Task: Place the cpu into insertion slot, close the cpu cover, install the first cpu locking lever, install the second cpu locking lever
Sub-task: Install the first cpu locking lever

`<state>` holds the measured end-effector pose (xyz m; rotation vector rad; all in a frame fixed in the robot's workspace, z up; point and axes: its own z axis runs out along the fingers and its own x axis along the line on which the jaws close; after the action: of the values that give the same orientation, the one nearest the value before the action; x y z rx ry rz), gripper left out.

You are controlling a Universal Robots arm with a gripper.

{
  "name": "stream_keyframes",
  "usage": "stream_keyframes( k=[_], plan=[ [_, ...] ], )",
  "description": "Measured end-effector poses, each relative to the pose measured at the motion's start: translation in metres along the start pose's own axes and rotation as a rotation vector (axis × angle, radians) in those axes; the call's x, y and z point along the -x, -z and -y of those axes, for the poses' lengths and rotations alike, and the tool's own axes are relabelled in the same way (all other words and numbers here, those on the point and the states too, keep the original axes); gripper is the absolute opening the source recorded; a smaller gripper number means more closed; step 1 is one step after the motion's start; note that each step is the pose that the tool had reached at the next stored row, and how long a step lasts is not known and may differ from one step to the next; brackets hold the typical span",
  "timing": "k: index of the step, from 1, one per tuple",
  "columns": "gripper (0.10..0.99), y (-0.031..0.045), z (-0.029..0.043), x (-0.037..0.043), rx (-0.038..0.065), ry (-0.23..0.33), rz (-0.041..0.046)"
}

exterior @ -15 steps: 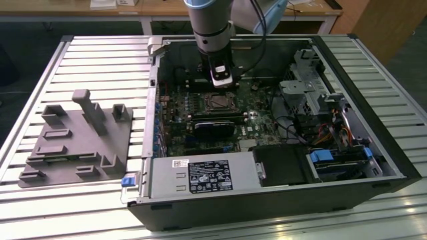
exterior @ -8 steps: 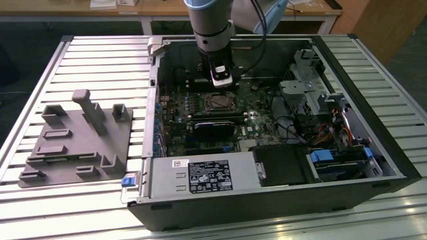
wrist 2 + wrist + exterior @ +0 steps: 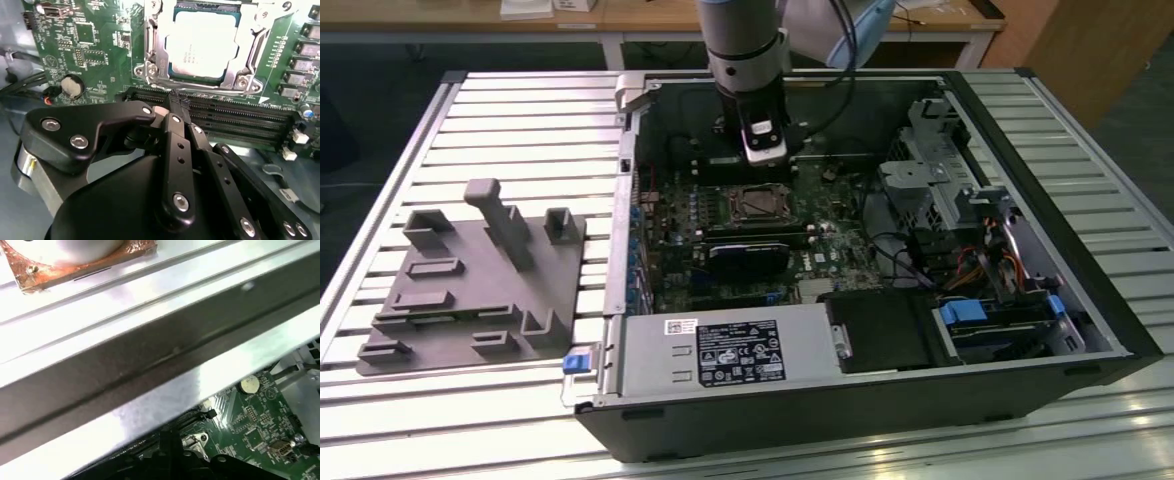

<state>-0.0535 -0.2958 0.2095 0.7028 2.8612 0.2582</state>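
The cpu [image 3: 202, 42], a silvery square chip, lies in the insertion slot [image 3: 757, 203] on the green motherboard inside the open computer case. The cpu cover [image 3: 156, 55], a thin metal frame, lies flat around the chip. A thin metal lever [image 3: 200, 91] runs along the socket's near edge. My gripper [image 3: 175, 104] hangs just beside the socket, over the black memory slots [image 3: 235, 117]. Its black fingers [image 3: 176, 150] are pressed together with nothing between them. In the exterior view the gripper [image 3: 766, 170] sits directly behind the socket.
A black graphics card [image 3: 747, 255] lies just in front of the socket, and a grey power supply box [image 3: 727, 350] in front of that. Drive cages and cables [image 3: 961, 200] fill the exterior view's right. A grey fixture [image 3: 467, 280] stands outside the case. The case wall [image 3: 150, 355] runs close by.
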Motion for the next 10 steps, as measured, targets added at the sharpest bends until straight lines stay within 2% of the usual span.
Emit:
stream_keyframes(
  k=[5,10],
  plan=[
    [0.106,0.0074,-0.0016,0.0010,0.000,0.000,0.0000],
    [0.106,0.0081,-0.0018,0.0011,0.000,0.000,0.0000]
  ],
)
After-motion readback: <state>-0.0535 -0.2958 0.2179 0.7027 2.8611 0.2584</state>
